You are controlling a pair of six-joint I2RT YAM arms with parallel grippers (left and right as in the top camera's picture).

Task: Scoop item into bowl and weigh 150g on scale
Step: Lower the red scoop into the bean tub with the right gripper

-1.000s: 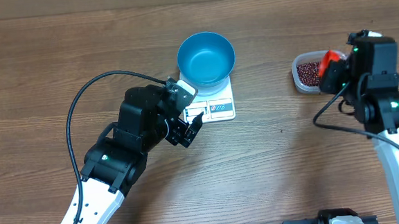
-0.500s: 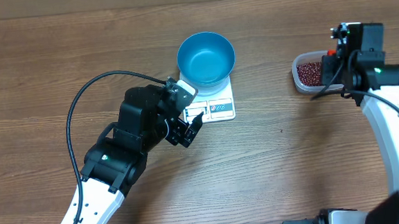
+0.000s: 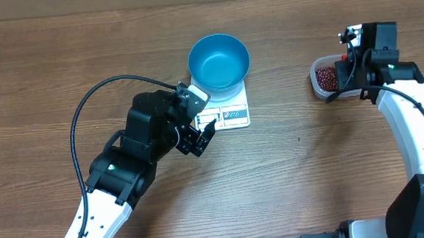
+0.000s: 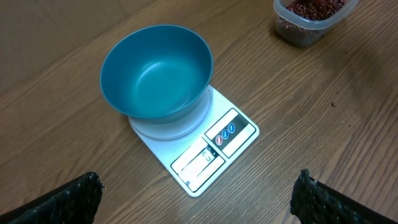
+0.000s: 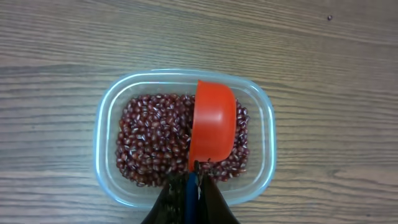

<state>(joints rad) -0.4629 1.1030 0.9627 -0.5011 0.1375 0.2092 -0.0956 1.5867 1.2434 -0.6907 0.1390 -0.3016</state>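
My right hand (image 5: 189, 186) grips the red scoop (image 5: 212, 121) by its blue handle; the scoop lies just ahead of it, over the beans (image 5: 149, 143) in the clear tub (image 5: 102, 118). My left hand (image 4: 196, 202) is wide and empty; ahead of it the bowl (image 4: 155, 71) stands on the scale (image 4: 217, 140).

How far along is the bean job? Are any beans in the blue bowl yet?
Done: the bowl sits on the scale, empty. In hand: the right gripper holds the scoop over the beans in the tub. Left: scooping, tipping beans into the bowl, and reaching the right weight.
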